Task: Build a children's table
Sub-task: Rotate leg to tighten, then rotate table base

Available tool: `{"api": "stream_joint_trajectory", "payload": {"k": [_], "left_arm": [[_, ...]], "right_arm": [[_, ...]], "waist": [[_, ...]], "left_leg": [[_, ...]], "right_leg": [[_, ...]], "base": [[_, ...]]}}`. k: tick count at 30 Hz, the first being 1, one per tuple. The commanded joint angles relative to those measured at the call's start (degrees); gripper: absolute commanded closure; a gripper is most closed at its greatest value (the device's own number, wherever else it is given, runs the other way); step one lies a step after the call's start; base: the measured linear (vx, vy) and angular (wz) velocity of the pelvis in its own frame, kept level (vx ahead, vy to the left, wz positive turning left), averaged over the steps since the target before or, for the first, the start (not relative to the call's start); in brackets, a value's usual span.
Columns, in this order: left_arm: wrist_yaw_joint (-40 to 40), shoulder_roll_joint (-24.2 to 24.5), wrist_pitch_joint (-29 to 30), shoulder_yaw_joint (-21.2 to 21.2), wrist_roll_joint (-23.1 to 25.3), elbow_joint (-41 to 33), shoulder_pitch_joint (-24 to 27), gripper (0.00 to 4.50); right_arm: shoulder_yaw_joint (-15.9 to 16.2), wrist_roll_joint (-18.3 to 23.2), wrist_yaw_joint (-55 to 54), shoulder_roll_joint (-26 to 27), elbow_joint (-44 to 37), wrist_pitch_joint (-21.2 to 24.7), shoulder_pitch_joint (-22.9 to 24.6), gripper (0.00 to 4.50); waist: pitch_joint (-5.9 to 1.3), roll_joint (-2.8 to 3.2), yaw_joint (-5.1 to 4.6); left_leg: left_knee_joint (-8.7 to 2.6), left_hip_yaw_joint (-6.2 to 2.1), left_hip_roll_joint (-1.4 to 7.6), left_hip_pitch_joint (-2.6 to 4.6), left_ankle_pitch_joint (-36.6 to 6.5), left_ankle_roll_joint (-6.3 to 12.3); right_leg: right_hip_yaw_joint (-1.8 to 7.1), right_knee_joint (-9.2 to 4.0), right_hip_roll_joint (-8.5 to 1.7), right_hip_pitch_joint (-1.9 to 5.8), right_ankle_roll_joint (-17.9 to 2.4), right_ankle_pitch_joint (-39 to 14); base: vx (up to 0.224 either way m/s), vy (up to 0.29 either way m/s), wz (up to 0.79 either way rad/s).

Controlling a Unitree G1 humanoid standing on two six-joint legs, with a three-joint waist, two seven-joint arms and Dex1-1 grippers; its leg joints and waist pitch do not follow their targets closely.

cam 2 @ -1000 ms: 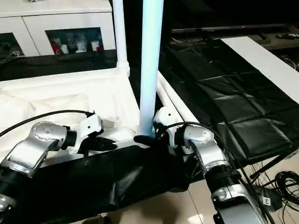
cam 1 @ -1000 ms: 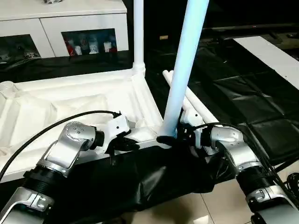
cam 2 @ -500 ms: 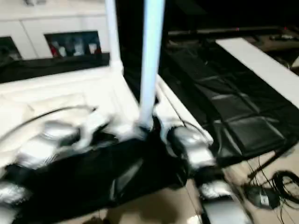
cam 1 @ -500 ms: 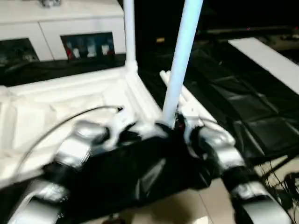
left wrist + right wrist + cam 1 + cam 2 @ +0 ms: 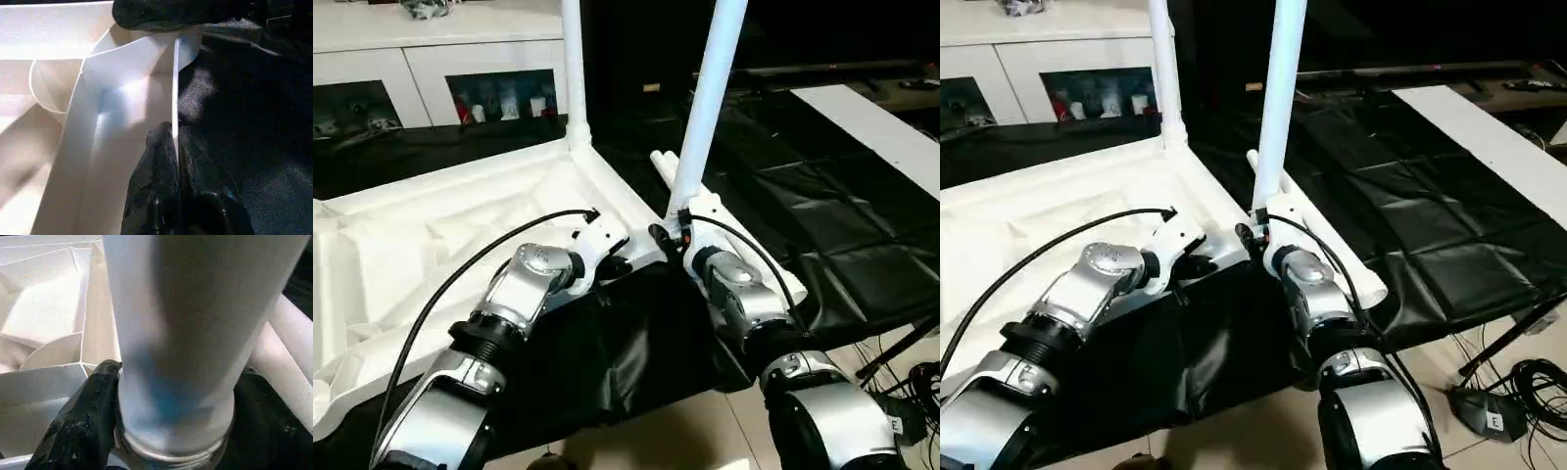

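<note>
here, the work surface is a low bench covered in black sheeting (image 5: 822, 196), with a pale tiled floor (image 5: 1234, 441) below its near edge and black cables (image 5: 1528, 382) lying on the floor at the robot's right. behind stands a white cabinet (image 5: 431, 69) with glass doors, small items visible inside; any labels on them are too small to read, and the only other legible writing is an "E" on the black box on the floor at the right. the tabletop (image 5: 440, 235) lies upside down on the sheeting, ribbed underside up. one leg (image 5: 573, 69) stands upright in the far corner socket. a second leg (image 5: 710, 98) stands tilted at the near corner, its lower end clasped between the fingers of the right gripper (image 5: 171, 431). two further legs (image 5: 1332, 245) lie flat beside the tabletop's right edge. the left gripper (image 5: 175, 147) pinches the thin near rim of the tabletop, fingers (image 5: 156, 166) closed on either side of it, just beside the same corner.
</note>
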Motion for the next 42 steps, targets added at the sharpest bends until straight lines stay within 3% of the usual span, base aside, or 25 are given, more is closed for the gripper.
{"api": "stream_joint_trajectory", "payload": {"k": [1,4,8,10,15,16,19,21,25,28,32,33,34,35,36,38,39,41,42], "left_arm": [[4.99,-0.42,-1.90,1.23,0.45,2.18,-0.39,4.50],[4.30,-0.14,-3.10,1.22,0.25,2.40,-0.41,4.50],[3.18,-0.08,-5.40,1.80,-0.47,2.26,-0.17,4.50],[3.36,-0.11,-8.32,2.24,-0.48,2.72,-0.35,4.50],[10.53,-1.91,-16.50,5.34,-0.70,6.16,-3.54,4.50],[10.59,-2.22,-16.73,6.00,-1.33,6.30,-3.96,4.06],[11.15,-2.44,-16.25,6.55,-1.63,6.50,-4.84,3.95],[14.18,-2.53,-19.00,6.82,-0.57,7.76,-6.13,3.76],[18.56,-2.15,-21.21,8.07,0.07,8.39,-6.87,3.53],[20.89,-0.11,-20.22,9.46,0.68,6.47,-6.72,3.53],[21.08,4.38,-14.58,13.09,0.72,-1.37,-4.01,3.53],[19.64,8.26,-11.48,14.63,0.69,-6.08,-1.51,3.53],[19.33,9.52,-10.77,15.17,0.83,-7.39,-0.73,3.53],[19.18,10.11,-10.43,15.43,0.89,-8.02,-0.36,3.53],[17.60,14.04,-9.48,16.71,1.19,-11.46,2.40,3.53],[14.99,16.69,-7.49,17.89,0.48,-14.90,5.39,3.53],[13.46,18.21,-5.93,18.43,0.10,-17.27,7.69,3.53],[12.57,19.20,-4.89,18.71,-0.15,-18.79,9.19,3.53],[10.77,22.15,0.32,20.14,-0.53,-23.45,13.17,3.53]], "right_arm": [[0.22,2.65,6.64,4.07,1.09,-0.76,0.20,1.08],[-0.28,3.03,6.64,4.06,0.95,-2.96,-0.24,0.73],[0.90,1.37,5.00,2.33,-2.46,-4.61,0.50,0.64],[1.99,0.86,6.77,0.72,-8.46,-3.83,3.29,0.64],[2.84,0.64,9.11,-1.11,-17.93,-0.77,9.00,0.64],[2.90,0.61,9.01,-1.22,-18.59,-0.36,9.52,0.61],[3.15,0.23,8.87,-1.34,-19.44,-0.80,10.46,0.61],[3.49,0.43,8.34,-1.17,-20.84,-0.30,11.53,0.61],[3.86,0.40,7.66,-0.69,-22.12,0.75,12.24,0.61],[4.75,0.11,8.07,-0.48,-24.78,2.76,13.30,0.61],[6.18,-0.48,9.69,-0.49,-26.12,4.81,14.07,0.61],[7.08,-1.39,10.03,-0.66,-25.56,5.42,14.20,0.61],[7.29,-1.63,10.05,-0.68,-25.23,5.45,14.14,0.61],[7.39,-1.74,10.07,-0.69,-25.08,5.46,14.12,0.61],[7.48,-1.92,9.73,-0.55,-23.77,5.55,13.57,0.61],[7.41,-2.30,9.07,-0.47,-22.10,5.61,12.74,0.61],[7.23,-2.49,8.41,-0.38,-20.94,5.50,12.08,0.61],[7.12,-2.61,7.97,-0.32,-20.29,5.46,11.68,0.61],[7.03,-2.56,7.44,-0.19,-18.70,5.44,10.54,0.61]], "waist": [[-3.43,0.21,-0.11],[-3.62,0.13,-0.32],[-3.68,0.14,-0.08],[-3.71,0.01,0.17],[-4.14,0.18,0.58],[-4.38,0.13,0.59],[-4.67,0.55,0.79],[-4.69,0.65,0.81],[-4.44,0.60,0.68],[-4.26,0.76,0.57],[-4.06,0.93,0.01],[-3.94,0.95,0.09],[-3.74,0.94,-0.21],[-3.84,1.15,-0.08],[-3.81,1.18,-0.10],[-3.57,1.25,-0.40],[-3.61,1.64,-0.27],[-3.59,1.70,-0.25],[-3.62,1.69,0.06]], "left_leg": [[-4.68,-1.31,1.78,2.11,-22.52,-1.95],[-4.97,-1.66,1.86,1.37,-20.45,-1.71],[-4.66,-1.30,1.91,1.93,-19.86,-1.55],[-4.61,-1.18,1.83,1.62,-17.65,-0.67],[-4.08,-1.00,1.74,1.79,-14.29,0.91],[-4.01,-1.12,1.67,1.38,-11.75,1.22],[-3.54,-1.05,1.74,1.45,-8.82,2.21],[-3.33,-1.06,1.69,1.37,-8.20,2.80],[-3.39,-1.06,1.60,1.35,-9.60,3.07],[-3.70,-1.14,1.76,1.53,-12.31,1.86],[-4.12,-1.35,1.96,1.43,-14.55,0.02],[-4.11,-1.21,1.96,1.81,-15.26,-0.51],[-4.32,-1.27,1.89,1.45,-15.48,-0.74],[-4.34,-1.34,1.97,1.61,-15.68,-1.15],[-4.23,-1.17,1.89,1.95,-15.86,-1.48],[-4.61,-1.33,1.92,1.55,-16.49,-2.05],[-4.51,-1.19,1.96,2.16,-17.39,-2.71],[-4.53,-1.14,1.95,2.18,-17.47,-3.20],[-4.39,-0.95,2.03,2.69,-17.81,-3.47]], "right_leg": [[1.62,-5.09,-2.83,1.04,-9.42,-17.21],[1.32,-4.83,-2.95,1.59,-9.16,-16.92],[1.52,-4.93,-2.88,0.99,-9.99,-15.67],[1.52,-4.70,-2.72,1.36,-9.77,-13.02],[1.57,-4.28,-2.32,1.45,-9.66,-6.69],[1.42,-3.78,-2.41,1.89,-10.34,-3.79],[1.22,-3.17,-2.35,1.86,-12.80,2.45],[1.14,-2.82,-2.14,1.96,-13.26,5.42],[1.14,-2.98,-2.27,2.21,-13.11,4.29],[1.21,-3.39,-2.29,2.07,-12.20,-0.37],[1.15,-3.40,-2.34,2.05,-11.90,-3.90],[1.22,-3.57,-2.22,1.62,-11.83,-4.91],[1.24,-3.55,-2.17,1.71,-11.69,-5.69],[1.21,-3.47,-2.23,1.70,-11.51,-6.16],[1.32,-3.63,-2.03,1.30,-11.29,-6.07],[1.31,-3.51,-2.10,1.40,-11.11,-7.28],[1.39,-3.64,-1.95,0.90,-11.03,-7.63],[1.43,-3.56,-1.78,0.83,-11.29,-6.62],[1.53,-3.48,-1.78,0.44,-11.48,-5.54]], "base": [[0.000,0.000,0.00],[0.000,0.000,0.00],[0.000,0.000,0.00],[0.000,0.000,0.00],[0.000,0.000,0.00],[0.000,0.000,0.00],[0.000,0.000,0.00],[0.000,0.000,0.00],[0.000,0.000,0.00],[0.000,0.000,0.00],[0.000,0.000,0.00],[0.000,0.000,0.00],[0.000,0.000,0.00],[0.000,0.000,0.00],[0.000,0.000,0.00],[0.000,0.000,0.00],[0.000,0.000,0.00],[0.000,0.000,0.00],[0.000,0.000,0.00]]}}
